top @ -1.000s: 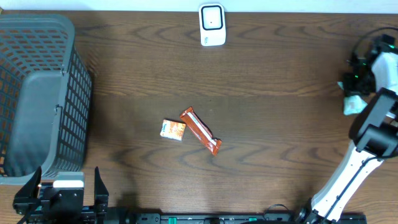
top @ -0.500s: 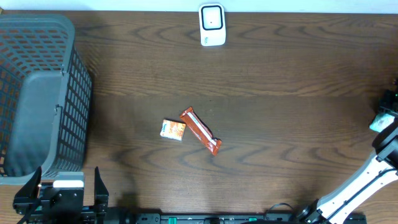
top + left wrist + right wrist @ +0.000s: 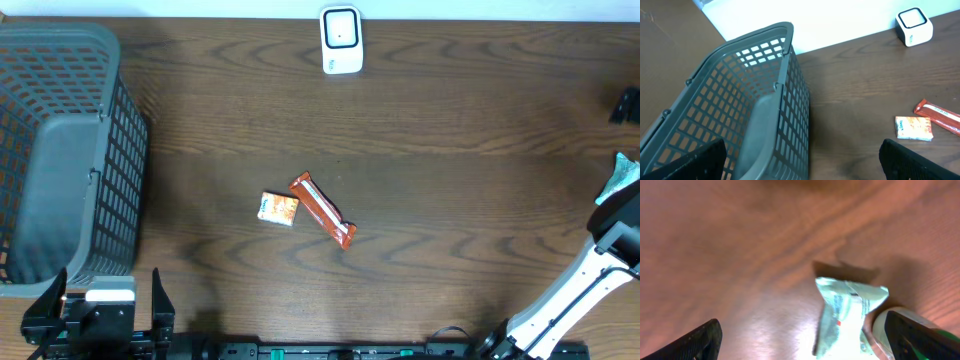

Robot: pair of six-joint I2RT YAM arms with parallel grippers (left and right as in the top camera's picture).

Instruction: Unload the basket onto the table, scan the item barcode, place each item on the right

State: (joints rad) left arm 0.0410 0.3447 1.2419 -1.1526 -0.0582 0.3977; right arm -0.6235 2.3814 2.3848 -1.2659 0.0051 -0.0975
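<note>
The white barcode scanner (image 3: 341,40) stands at the table's far edge and shows in the left wrist view as the scanner (image 3: 913,26). A mint-green wrapped packet (image 3: 847,315) lies on the wood between my right gripper's (image 3: 807,339) open fingers, nearer the right finger (image 3: 920,337) and gripped by neither. From overhead the packet (image 3: 622,172) shows at the right edge beside my right arm (image 3: 612,228). My left gripper (image 3: 108,292) rests open and holds nothing at the near left corner; in its own view the gripper (image 3: 802,162) spans the basket's wall.
A grey mesh basket (image 3: 60,150) fills the left side. A small orange-and-white packet (image 3: 279,208) and an orange-red bar (image 3: 323,211) lie together mid-table, also seen as packet (image 3: 913,128) and bar (image 3: 940,114).
My right gripper has opened and let the mint-green packet down on the table. The right arm has swung toward the right edge, mostly out of the overhead view. The left arm has not moved.
</note>
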